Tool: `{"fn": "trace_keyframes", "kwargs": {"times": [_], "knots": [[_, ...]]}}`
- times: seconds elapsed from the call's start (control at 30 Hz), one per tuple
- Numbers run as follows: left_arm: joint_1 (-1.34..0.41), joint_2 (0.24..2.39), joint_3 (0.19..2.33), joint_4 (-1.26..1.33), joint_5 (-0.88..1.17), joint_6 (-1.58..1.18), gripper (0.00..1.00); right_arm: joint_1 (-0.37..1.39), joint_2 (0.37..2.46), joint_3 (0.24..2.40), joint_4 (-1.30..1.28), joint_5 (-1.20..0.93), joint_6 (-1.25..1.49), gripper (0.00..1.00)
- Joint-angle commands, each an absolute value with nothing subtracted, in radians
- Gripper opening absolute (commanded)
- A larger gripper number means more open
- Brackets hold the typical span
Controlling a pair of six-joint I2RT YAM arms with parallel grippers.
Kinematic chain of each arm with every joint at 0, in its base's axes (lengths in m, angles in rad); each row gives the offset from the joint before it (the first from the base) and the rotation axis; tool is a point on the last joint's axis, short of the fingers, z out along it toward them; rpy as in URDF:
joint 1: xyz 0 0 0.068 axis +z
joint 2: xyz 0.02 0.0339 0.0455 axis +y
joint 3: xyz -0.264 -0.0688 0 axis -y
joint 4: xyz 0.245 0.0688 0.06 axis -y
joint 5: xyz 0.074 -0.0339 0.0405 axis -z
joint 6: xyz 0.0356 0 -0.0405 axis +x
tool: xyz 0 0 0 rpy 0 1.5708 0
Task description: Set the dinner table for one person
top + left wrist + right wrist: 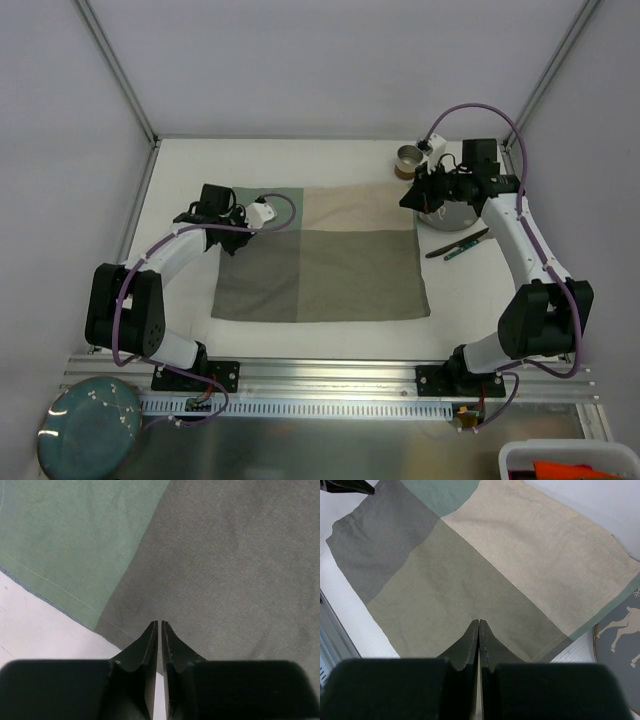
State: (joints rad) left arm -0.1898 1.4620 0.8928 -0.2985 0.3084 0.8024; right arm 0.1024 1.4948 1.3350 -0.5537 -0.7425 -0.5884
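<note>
A patchwork cloth mat (320,255) of green, beige and grey squares lies flat in the middle of the white dinner table (330,160). My left gripper (262,212) hovers at the middle of the mat's left edge. In the left wrist view its jaws (160,622) stand shut with only a thin slit, nothing between them, over the mat (225,555). My right gripper (410,200) sits at the mat's far right corner. Its jaws (479,621) are shut and empty above the mat (470,555).
A grey plate (450,215) with a reindeer figure (620,630) lies under the right arm. A metal cup (408,160) stands behind it, and cutlery (457,245) lies right of the mat. A teal plate (90,425) rests off the table at the near left.
</note>
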Motion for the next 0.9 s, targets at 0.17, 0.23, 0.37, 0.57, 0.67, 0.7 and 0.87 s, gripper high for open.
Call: {"fn": "trace_keyframes", "kwargs": {"times": [0.17,0.23,0.37,0.57,0.67,0.7,0.87], "knots": [[-0.196,1.532,0.877,-0.261,0.272,0.845,0.0,0.106,1.421,1.281,-0.569,-0.762,-0.617,0.0],[-0.196,1.555,0.887,-0.256,0.256,0.859,0.0,0.104,1.407,1.266,-0.568,-0.764,-0.618,0.0],[-0.196,1.636,0.903,-0.232,0.212,0.899,0.0,0.086,1.388,1.25,-0.565,-0.795,-0.607,0.0],[-0.195,1.726,0.919,-0.19,0.14,0.939,0.0,0.06,1.422,1.266,-0.563,-0.81,-0.618,0.0],[-0.189,1.743,0.914,-0.169,0.124,0.948,0.0,0.045,1.457,1.287,-0.563,-0.814,-0.629,0.0],[-0.186,1.744,0.913,-0.169,0.123,0.948,0.0,0.041,1.469,1.295,-0.564,-0.813,-0.63,0.0],[-0.175,1.741,0.884,-0.16,0.109,0.951,0.0,0.018,1.534,1.33,-0.563,-0.822,-0.647,0.0]]}}
